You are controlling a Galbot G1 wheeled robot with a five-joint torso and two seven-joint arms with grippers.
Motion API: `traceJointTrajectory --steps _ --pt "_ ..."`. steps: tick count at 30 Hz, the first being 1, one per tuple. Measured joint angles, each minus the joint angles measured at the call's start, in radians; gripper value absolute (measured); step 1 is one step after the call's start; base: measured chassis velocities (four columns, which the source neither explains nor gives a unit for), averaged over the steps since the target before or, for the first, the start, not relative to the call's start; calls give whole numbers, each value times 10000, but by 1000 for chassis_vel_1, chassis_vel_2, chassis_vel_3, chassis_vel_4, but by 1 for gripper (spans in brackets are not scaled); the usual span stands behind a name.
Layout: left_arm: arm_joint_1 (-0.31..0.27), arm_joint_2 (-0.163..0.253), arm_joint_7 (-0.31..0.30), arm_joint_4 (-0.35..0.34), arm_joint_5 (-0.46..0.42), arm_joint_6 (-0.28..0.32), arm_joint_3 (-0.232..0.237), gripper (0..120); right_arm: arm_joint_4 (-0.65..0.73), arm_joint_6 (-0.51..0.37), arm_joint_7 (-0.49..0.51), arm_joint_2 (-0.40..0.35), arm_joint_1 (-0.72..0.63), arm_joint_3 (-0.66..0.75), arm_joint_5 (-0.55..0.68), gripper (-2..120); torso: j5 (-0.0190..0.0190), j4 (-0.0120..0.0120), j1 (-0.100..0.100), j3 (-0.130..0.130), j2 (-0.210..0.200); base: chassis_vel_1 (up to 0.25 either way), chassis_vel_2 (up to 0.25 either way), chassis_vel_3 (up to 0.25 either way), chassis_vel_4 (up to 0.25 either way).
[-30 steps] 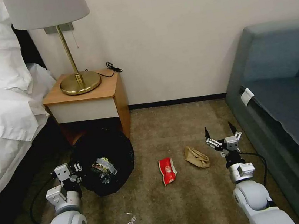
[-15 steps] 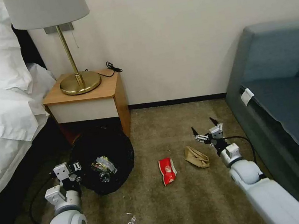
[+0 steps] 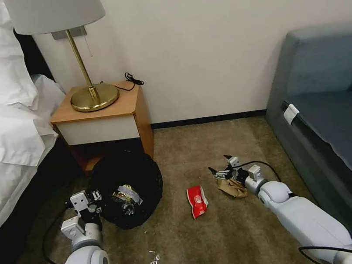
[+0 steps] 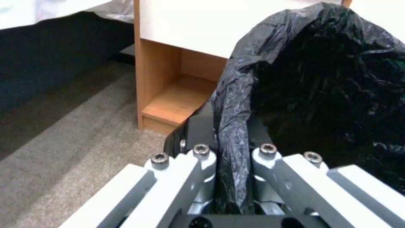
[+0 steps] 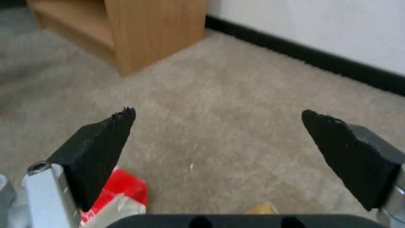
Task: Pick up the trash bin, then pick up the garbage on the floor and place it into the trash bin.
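Bin [image 3: 127, 192] held at its bagged rim by the left gripper [image 4: 232, 158], near the nightstand [image 3: 107, 115].
Paper [image 3: 233, 187] pickup is judged in hand: the right gripper [image 3: 225, 169] is held low over it, arm stretched forward, fingers [image 5: 105, 139] spread wide. Descent and closure are called for next. Packet [image 3: 197, 200] is left on the carpet [image 3: 227, 239] between bin and paper.

left gripper [image 3: 93, 201] clamped; right gripper [image 3: 222, 165] low — spread
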Motion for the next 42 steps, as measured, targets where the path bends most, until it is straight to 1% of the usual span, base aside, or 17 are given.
traceJointTrajectory --steps 3,6,7,8,11,15,18,20,21,24,29,30,33,34,35,40,42 --pt "0 16 1 22 -28 -7 -16 4 -361 8 -162 152 159 9 -227 100 0 0 0 0 0 0 0 0 0" --pt "-9 52 3 36 -80 -27 -71 4 -1277 58 -372 388 486 94 -780 100 0 0 0 0 -1 0 0 0 0" --pt "-9 52 3 36 -80 -27 -71 4 -1277 58 -372 388 486 94 -780 100 0 0 0 0 -1 0 0 0 0" --pt "-9 56 3 37 -90 -29 -78 4 -1619 88 -503 439 591 172 -1023 100 1 0 0 0 -1 0 0 0 0" --pt "-7 55 4 31 -95 -31 -80 4 -2035 50 -651 428 700 286 -1223 100 0 0 0 -1 -1 0 0 0 0" --pt "-6 43 5 25 -93 -35 -77 4 -2145 -39 -857 358 709 385 -1244 100 1 -1 1 -1 0 0 0 0 0" --pt "6 28 3 6 -70 -40 -76 4 -2165 -127 -1394 212 614 526 -1340 100 2 -1 0 -1 0 0 0 0 0" --pt "9 27 2 -14 -67 -40 -77 4 -2178 -154 -1508 192 599 568 -1417 100 2 -1 0 -1 -1 0 0 0 0" --pt "9 27 2 -14 -67 -40 -77 4 -2178 -154 -1508 192 599 568 -1417 100 2 -1 0 -1 -1 0 0 0 0" --pt "17 29 -9 -65 -60 -41 -96 4 -2519 -174 -2035 230 629 744 -1784 100 2 -2 0 0 0 0 0 0 0" --pt "32 27 -12 -78 -59 -41 -102 4 -2735 -172 -2262 288 679 830 -1936 100 2 -1 0 -1 0 0 0 0 0" --pt "55 24 -18 -80 -56 -41 -115 4 -3124 -138 -2414 416 764 987 -2152 100 1 0 1 0 -1 0 0 0 0" --pt "61 24 -21 -81 -53 -41 -118 4 -3306 -86 -2446 483 817 1063 -2228 100 2 -1 0 -1 0 0 0 0 0" --pt "73 25 -22 -102 -53 -46 -119 4 -3756 45 -2499 601 950 1221 -2391 100 0 1 0 -1 -1 0 0 0 0" --pt "76 26 -23 -108 -52 -47 -119 4 -3918 76 -2531 641 992 1276 -2436 100 2 0 0 0 -1 0 0 0 0" --pt "88 23 -27 -138 -49 -49 -117 4 -4446 224 -2608 789 1199 1502 -2646 100 0 -1 0 -1 -1 0 0 0 0" --pt "102 22 -28 -148 -48 -54 -115 4 -4621 272 -2635 844 1271 1585 -2735 98 2 0 0 0 0 0 0 0 0"
